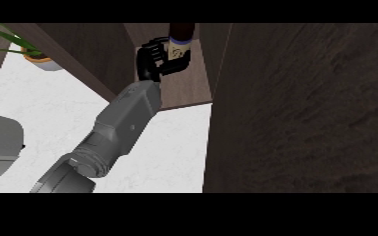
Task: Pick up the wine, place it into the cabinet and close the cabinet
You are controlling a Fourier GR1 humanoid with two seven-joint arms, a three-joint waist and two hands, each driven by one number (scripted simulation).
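The wine bottle (181,32) is dark with a pale label and stands upright inside the open cabinet (188,87), toward its back. My left hand (153,62) reaches into the cabinet, its fingers curled round the bottle's lower part from the left. The grey forearm stretches from the lower left up to the cabinet's opening. The bottle's top is cut off by the view's upper edge. The cabinet door (295,110) stands open at the right as a wide dark wooden panel. My right hand does not show.
A potted plant (40,60) in a white pot stands on the white counter (44,100) left of the cabinet's side wall (81,55). A grey part of the robot (7,147) shows at the left edge.
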